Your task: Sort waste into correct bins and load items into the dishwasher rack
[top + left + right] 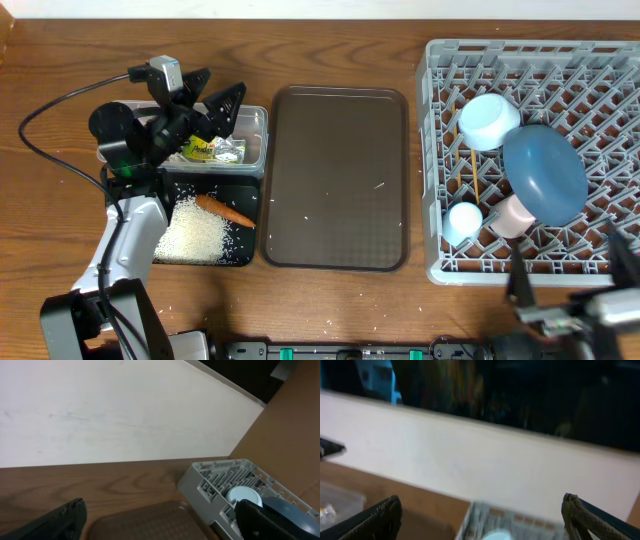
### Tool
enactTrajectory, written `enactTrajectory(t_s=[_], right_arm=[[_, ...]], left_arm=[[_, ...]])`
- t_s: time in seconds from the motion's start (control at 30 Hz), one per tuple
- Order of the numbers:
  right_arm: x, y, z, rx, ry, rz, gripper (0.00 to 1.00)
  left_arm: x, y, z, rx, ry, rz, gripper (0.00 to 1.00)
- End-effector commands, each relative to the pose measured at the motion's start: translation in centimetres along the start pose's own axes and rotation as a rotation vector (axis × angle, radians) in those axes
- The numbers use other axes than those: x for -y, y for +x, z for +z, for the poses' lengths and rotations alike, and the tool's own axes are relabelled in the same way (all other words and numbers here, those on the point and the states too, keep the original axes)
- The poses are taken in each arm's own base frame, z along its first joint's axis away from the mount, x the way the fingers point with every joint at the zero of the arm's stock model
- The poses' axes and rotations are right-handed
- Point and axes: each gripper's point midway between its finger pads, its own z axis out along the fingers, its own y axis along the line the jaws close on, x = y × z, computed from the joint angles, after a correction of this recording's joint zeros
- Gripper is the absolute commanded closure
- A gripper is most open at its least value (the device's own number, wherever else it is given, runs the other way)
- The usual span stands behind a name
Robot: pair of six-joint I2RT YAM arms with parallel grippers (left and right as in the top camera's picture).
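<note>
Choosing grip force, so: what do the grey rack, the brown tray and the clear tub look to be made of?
Grey rack: likely moulded plastic, matte, a uniform grey lattice of pegs.
Brown tray: probably plastic, semi-matte, with a fine grid texture and a soft sheen.
Clear tub: transparent plastic, judging by its see-through rim.

The picture was blurred. The end effector (481, 512) gaped wide, one dark finger (377, 520) at the lower left and the other at the lower right, with nothing held between them. Beyond lay the brown counter (420, 502) and a grey rack (520, 521) with a pale round thing (495, 536) at the bottom edge. A clear tub (337, 500) sat at the far left and a white wall (485, 460) rose behind.
</note>
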Motion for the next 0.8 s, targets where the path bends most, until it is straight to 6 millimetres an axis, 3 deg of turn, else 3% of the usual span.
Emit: enactTrajectory(t_s=[0.0,0.1,0.3,0.53,0.77], right_arm=[[-0.1,4.4,1.2,-0.042,0.015,0.057,0.01],[-0.4,6.7,2.7,-0.048,0.004,0.069,0.01],[-1.1,8.7,4.8,0.083,-0.029,0.063,0.01],[-1.3,11.5,5.5,0.147,-0.022,0.103,0.01],[-1.4,14.9,5.9,0.083,-0.014,0.126,0.01]], left_arm=[[0.5,-0.6,-0.2,0.013,0.006,0.03,0.03],[0.5,-0.6,-0.2,0.013,0.006,0.029,0.04],[0.5,-0.6,-0.2,0.013,0.006,0.029,0.04],[0.5,-0.6,-0.2,0.013,0.006,0.029,0.04],[0.5,-0.6,-0.2,0.013,0.006,0.029,0.03]])
